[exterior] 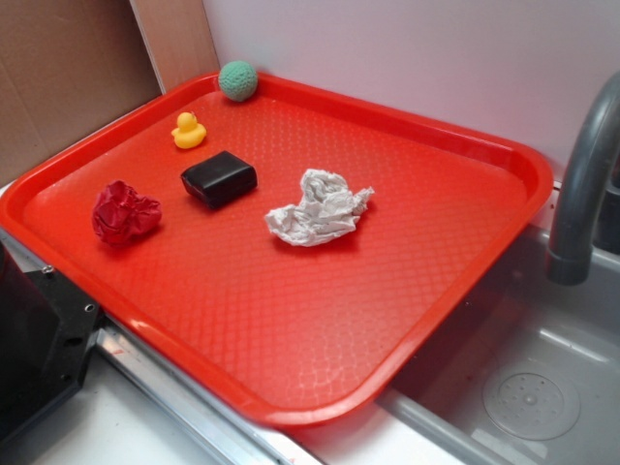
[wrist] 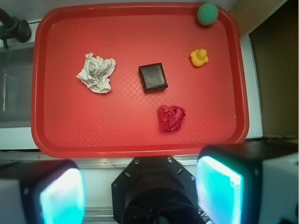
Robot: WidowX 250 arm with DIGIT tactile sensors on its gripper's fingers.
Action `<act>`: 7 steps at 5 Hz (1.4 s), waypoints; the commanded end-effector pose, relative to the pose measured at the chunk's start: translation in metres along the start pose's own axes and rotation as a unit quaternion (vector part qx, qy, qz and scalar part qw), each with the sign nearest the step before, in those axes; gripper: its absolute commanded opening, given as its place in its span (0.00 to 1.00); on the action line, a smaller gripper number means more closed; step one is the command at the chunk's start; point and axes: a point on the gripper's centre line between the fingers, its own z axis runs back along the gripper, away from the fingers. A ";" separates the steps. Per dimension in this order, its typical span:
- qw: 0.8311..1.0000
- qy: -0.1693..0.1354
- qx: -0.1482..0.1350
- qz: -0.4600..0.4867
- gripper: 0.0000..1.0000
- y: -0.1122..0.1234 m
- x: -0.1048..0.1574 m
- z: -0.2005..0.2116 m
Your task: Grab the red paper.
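Tool point(wrist: 140, 193) held high and back from the tray, the red paper point(wrist: 171, 117) not yet touched.

The tool's two fingers point(wrist: 219, 186) stand spread wide with nothing between them, poised over the near edge of the red tray point(wrist: 46, 135). Taking the black block point(wrist: 153, 77) as landmark: the red paper lies on the tray just nearer the tool than the block and slightly to its right in the wrist view, close to it but apart. The white paper wad point(wrist: 96, 72) sits well to the block's other side, the yellow duck point(wrist: 199, 57) and green ball point(wrist: 207, 13) beyond it. To do the reach well, I judge the tool should travel forward until the red wad is centred between the fingers, then drop straight down. The fingers should straddle the wad without nudging the block, closing only once low enough to gather the crumpled bulk.
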 end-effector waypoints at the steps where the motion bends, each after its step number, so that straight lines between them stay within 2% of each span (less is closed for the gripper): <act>1: 1.000 0.000 0.000 0.000 1.00 0.000 0.000 0.000; 2: 1.000 0.022 0.018 0.008 1.00 0.028 0.009 -0.039; 3: 0.998 0.037 0.034 -0.026 1.00 0.041 0.015 -0.068; 4: 0.996 0.042 0.041 -0.064 1.00 0.056 0.016 -0.106; 5: 0.993 0.025 0.024 -0.112 1.00 0.065 0.016 -0.140; 6: 0.992 0.056 0.041 -0.101 1.00 0.072 0.020 -0.172; 7: 0.989 0.102 0.066 -0.089 1.00 0.079 0.020 -0.204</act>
